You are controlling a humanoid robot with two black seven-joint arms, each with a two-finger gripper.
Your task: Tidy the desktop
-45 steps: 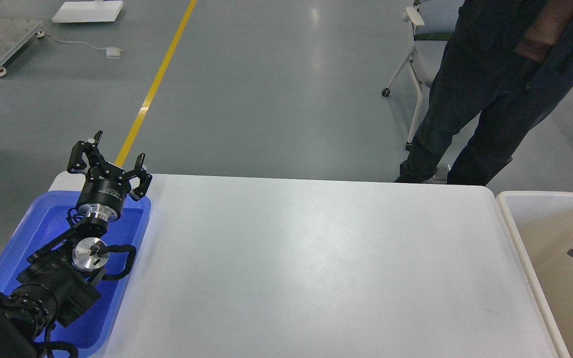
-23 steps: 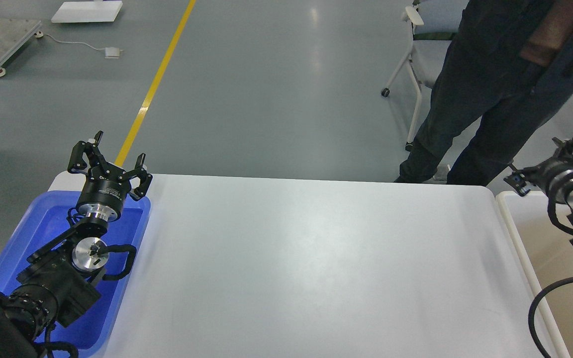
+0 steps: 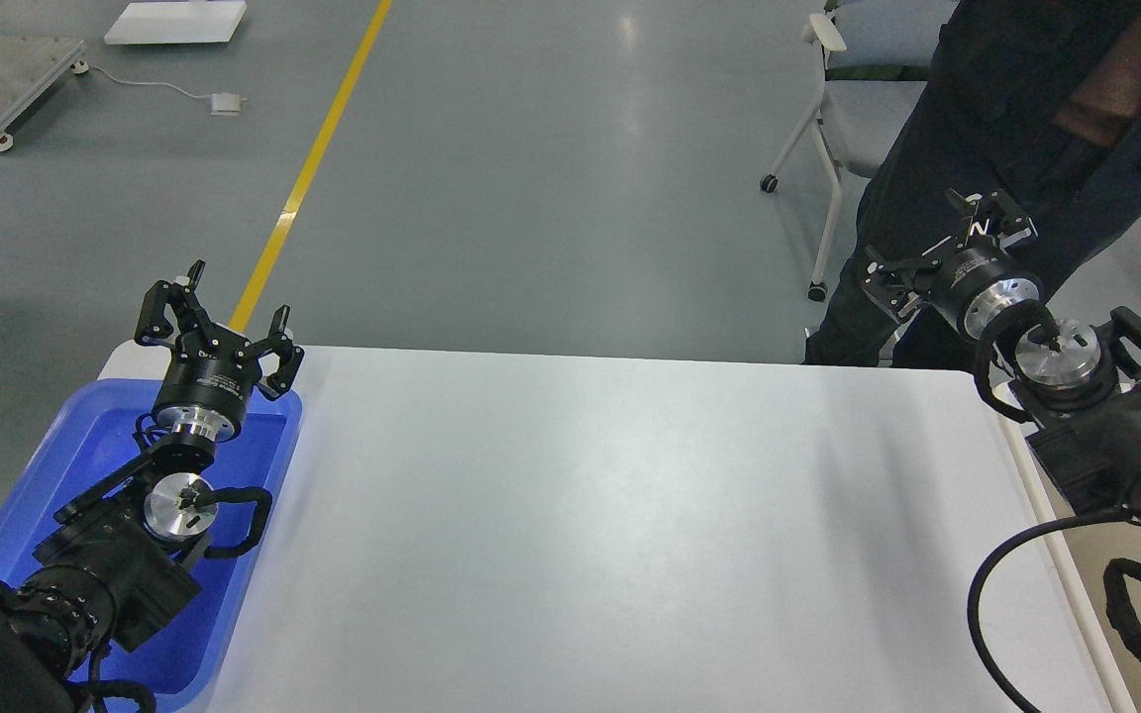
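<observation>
The person (image 3: 1016,168) beyond the far right corner of the desktop (image 3: 610,535) is being cut off by the top edge, showing only dark trousers and a bit of arm. The chair (image 3: 843,109) behind them is partly hidden and also running out of view. The right arm is covering most of the beige bin (image 3: 1076,584) at the right edge, so only a strip of its white rim and part of its beige inside are showing. The left arm is hiding much of the blue tray (image 3: 65,456) at the left edge, and what lies inside it cannot be told.

The left gripper (image 3: 217,315) is hanging above the tray's far end with its fingers spread wide, gripping nothing. The right gripper (image 3: 942,259) is hovering past the far right corner, its fingers also spread and holding nothing, though they are blending into the dark trousers.

The desktop is filling the middle and near part of the view, white and smooth, lying between tray and bin. Beyond it a grey floor is stretching away, with a yellow line (image 3: 308,178) running to the far left and a white board (image 3: 174,22) lying near the top.
</observation>
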